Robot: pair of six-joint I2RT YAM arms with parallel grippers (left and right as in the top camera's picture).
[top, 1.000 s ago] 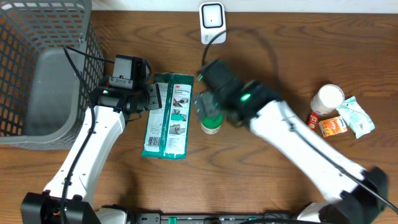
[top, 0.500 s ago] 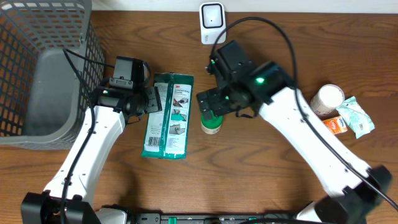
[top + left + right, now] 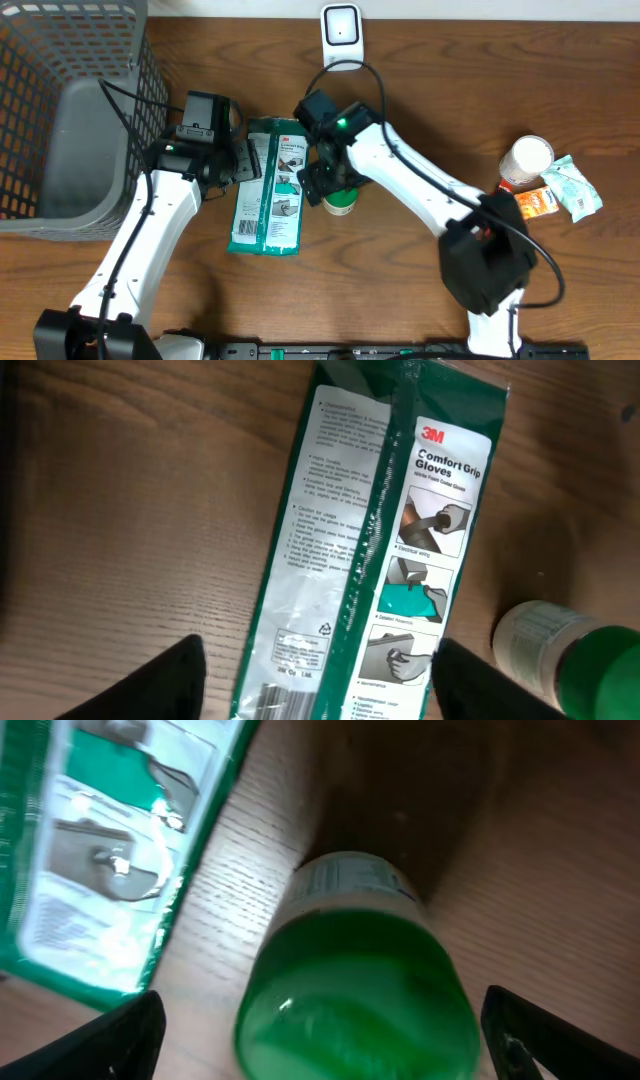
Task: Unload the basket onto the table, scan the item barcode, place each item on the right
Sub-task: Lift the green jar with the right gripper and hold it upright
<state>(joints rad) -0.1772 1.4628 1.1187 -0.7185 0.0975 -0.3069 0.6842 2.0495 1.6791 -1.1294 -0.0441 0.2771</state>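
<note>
**3M glove pack flat on the surface, both end effectors released**

On the glove pack point(image 3: 390, 530) the red "3M" mark and the words "Comfort Grip Gloves" can be read in the left wrist view. Three small pictures of gloved hands are printed below them. A white panel of fine print fills the pack's other half, but it is too small to be read. A recycling symbol is seen under this panel, and dark bars of a barcode point(image 3: 265, 700) are made out at the lower edge. The pack lies flat on the wooden surface point(image 3: 400, 300), below the white scanner unit point(image 3: 340, 28) at the far edge.

The green-capped bottle point(image 3: 355, 970) stands just beside the pack. Its label print is too blurred to be read.

The left end effector point(image 3: 320, 680) is released. Its two fingertips are spread wide on either side of the pack's lower end, and nothing is grasped. They do not touch the pack.

The right end effector point(image 3: 320, 1040) is fully spread, with its fingertips on both sides of the bottle's cap, the right one close to its edge. Nothing is held.
</note>
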